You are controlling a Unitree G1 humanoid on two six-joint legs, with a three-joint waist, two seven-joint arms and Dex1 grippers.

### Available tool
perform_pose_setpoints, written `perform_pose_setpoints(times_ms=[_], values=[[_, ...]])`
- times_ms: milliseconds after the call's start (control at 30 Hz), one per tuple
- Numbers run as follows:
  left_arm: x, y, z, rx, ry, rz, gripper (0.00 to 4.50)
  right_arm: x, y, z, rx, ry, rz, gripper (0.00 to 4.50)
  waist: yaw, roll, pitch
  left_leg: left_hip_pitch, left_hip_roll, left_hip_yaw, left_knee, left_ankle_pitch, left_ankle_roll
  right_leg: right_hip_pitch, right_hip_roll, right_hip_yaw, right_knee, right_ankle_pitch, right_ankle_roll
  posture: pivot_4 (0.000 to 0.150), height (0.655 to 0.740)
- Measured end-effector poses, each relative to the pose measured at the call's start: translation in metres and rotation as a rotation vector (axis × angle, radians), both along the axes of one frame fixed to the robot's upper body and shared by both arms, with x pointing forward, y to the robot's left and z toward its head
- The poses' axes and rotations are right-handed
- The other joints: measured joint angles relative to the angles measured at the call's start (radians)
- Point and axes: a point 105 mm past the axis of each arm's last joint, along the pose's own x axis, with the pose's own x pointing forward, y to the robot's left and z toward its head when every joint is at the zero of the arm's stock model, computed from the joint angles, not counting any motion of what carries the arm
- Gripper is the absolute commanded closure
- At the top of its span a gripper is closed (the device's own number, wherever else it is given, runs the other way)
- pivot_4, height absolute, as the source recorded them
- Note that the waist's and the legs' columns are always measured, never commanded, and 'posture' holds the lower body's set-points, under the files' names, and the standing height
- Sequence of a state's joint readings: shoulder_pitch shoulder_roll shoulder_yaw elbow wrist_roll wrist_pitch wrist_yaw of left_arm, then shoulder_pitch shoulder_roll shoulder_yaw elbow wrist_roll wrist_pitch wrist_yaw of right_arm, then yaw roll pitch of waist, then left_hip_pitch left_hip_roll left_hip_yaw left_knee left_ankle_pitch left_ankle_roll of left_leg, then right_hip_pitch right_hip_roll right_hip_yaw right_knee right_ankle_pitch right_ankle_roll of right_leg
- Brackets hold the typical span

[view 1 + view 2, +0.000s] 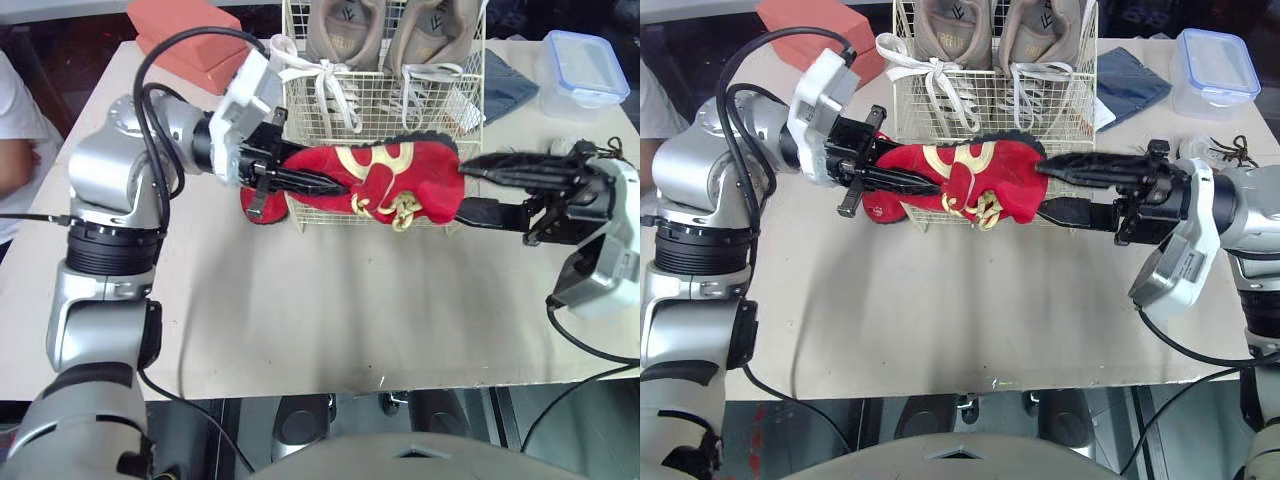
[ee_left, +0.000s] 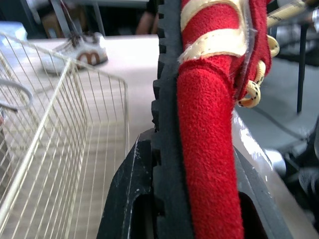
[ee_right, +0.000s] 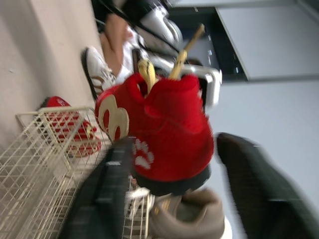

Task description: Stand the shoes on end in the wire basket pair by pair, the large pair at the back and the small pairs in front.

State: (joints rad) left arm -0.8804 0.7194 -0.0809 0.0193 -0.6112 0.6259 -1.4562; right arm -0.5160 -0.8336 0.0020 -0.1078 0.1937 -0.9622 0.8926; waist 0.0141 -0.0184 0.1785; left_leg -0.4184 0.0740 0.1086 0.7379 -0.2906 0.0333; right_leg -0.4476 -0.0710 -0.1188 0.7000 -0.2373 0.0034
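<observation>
A red shoe with cream trim and laces hangs sideways in the air in front of the wire basket. My left gripper is shut on one end of it, and its fingers press both sides. My right gripper is open and straddles the shoe's other end; one finger touches the shoe, the other stands apart from it. Its red mate lies on the table by the basket's left front corner. Two large beige shoes stand on end at the back of the basket.
A small white shoe with dark laces lies at the right of the table. A clear plastic box and a blue cloth sit at the back right, orange-red blocks at the back left. A person is at the left edge.
</observation>
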Motion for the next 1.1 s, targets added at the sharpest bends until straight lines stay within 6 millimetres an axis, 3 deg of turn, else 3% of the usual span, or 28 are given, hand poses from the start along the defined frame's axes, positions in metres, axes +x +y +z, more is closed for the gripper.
perform_pose_setpoints(times_ms=[33,167,267,500,700,800,900,967,1067,1100], values=[[0.001,-0.001,0.001,-0.03,0.004,0.016,3.95,0.003,-0.003,0.001,0.037,0.036,-0.019,0.05,0.0,0.0,0.0,0.0,0.0,0.0,0.0,0.0,0.0,0.0,0.0,0.001,0.0,0.001,-0.002,0.15,0.686],[0.009,-0.002,0.003,-0.172,0.018,0.116,3.96,0.02,-0.021,-0.013,0.201,0.318,-0.129,0.0,0.001,0.0,0.0,0.0,0.0,-0.001,0.0,0.0,0.0,0.001,-0.001,0.001,0.0,0.002,-0.003,0.15,0.686],[0.015,-0.008,0.003,-0.284,0.033,0.181,3.96,0.028,-0.023,-0.018,0.388,0.58,-0.146,0.0,0.001,0.0,0.0,0.0,0.0,-0.001,0.0,0.0,0.0,0.001,-0.001,0.002,0.001,0.002,-0.003,0.15,0.686],[0.02,-0.025,0.001,-0.498,0.077,0.28,3.96,0.019,0.013,-0.014,0.766,1.331,0.099,0.0,-0.001,0.0,-0.001,0.001,0.0,-0.002,0.0,0.0,0.0,0.001,0.0,0.002,0.001,0.002,-0.004,0.15,0.686],[0.024,-0.026,-0.007,-0.548,0.094,0.34,3.96,0.023,0.032,0.006,0.981,1.583,0.243,0.0,0.0,-0.001,-0.001,0.0,-0.001,-0.002,0.0,0.0,0.0,0.001,0.0,0.001,0.0,0.002,-0.003,0.15,0.686],[0.023,-0.026,-0.01,-0.549,0.103,0.341,3.96,0.027,0.035,0.011,1.031,1.618,0.247,0.72,0.002,-0.001,-0.001,-0.001,-0.001,-0.004,-0.001,0.0,0.0,0.001,0.0,0.0,-0.002,0.002,-0.003,0.15,0.686],[0.022,-0.027,-0.014,-0.544,0.11,0.339,3.96,0.034,0.038,0.006,1.047,1.649,0.198,2.26,0.0,-0.001,-0.001,-0.002,-0.001,-0.004,-0.001,0.0,0.0,0.001,0.0,-0.001,-0.002,0.002,-0.003,0.15,0.686],[0.022,-0.028,-0.015,-0.54,0.11,0.336,3.96,0.037,0.039,0.006,1.049,1.648,0.178,2.88,0.0,-0.001,-0.001,-0.002,-0.001,-0.004,-0.001,0.0,0.0,0.001,0.0,-0.001,-0.002,0.002,-0.003,0.15,0.686],[0.022,-0.027,-0.016,-0.531,0.11,0.34,3.96,0.039,0.039,0.006,1.048,1.648,0.154,4.39,0.0,-0.001,-0.001,-0.002,-0.001,-0.004,-0.001,0.0,0.0,0.001,0.0,-0.001,-0.002,0.002,-0.003,0.15,0.686],[0.022,-0.026,-0.016,-0.526,0.108,0.34,3.96,0.041,0.038,0.005,1.053,1.651,0.143,4.39,0.0,-0.001,-0.001,-0.002,-0.001,-0.004,-0.001,0.0,0.0,0.001,0.0,-0.001,-0.002,0.002,-0.003,0.15,0.686]])
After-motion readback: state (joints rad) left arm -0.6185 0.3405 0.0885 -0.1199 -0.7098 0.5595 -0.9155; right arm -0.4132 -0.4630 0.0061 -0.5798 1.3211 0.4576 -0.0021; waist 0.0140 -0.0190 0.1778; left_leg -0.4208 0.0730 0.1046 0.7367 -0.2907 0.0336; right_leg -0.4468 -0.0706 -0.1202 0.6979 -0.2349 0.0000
